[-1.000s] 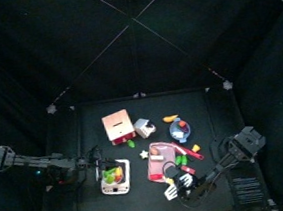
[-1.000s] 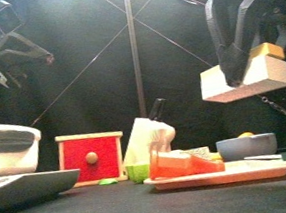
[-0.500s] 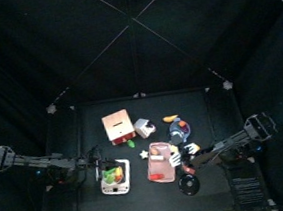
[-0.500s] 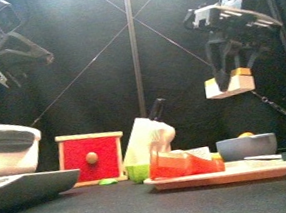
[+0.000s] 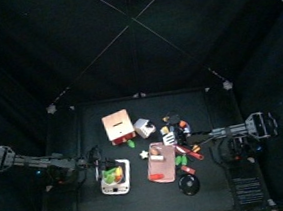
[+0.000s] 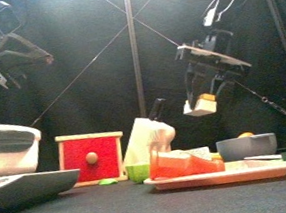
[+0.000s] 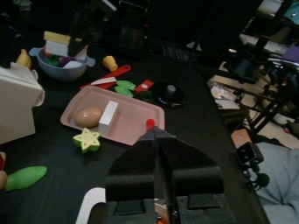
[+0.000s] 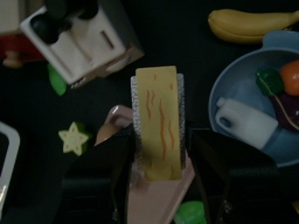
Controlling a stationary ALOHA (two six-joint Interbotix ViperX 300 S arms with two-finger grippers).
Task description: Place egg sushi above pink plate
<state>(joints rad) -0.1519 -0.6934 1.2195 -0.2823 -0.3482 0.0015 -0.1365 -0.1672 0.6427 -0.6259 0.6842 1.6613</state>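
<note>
I am carrying the egg sushi (image 8: 158, 122) in the right gripper (image 6: 204, 97), jaws pressed against its two long sides; in the right wrist view the yellow top with its brown streaks is facing the camera. In the front view the piece is hanging well above the table, clear of everything under it. The pink plate (image 5: 159, 173) is lying toward the front edge of the table, just right of the middle, long side running front to back, with food on it. From the top view the gripper looks to be hovering near the plate's far end, beside the blue bowl (image 8: 271, 92), though the overhead is too small for me to be sure.

I am judging this as the transport step, with the grasp done. Next I need to come down onto bare tabletop just beyond the plate's far end, missing the bowl and the white block (image 8: 82, 39).

The left gripper (image 7: 160, 185) is hanging still over the left part of the table, jaws closed and empty.
</note>
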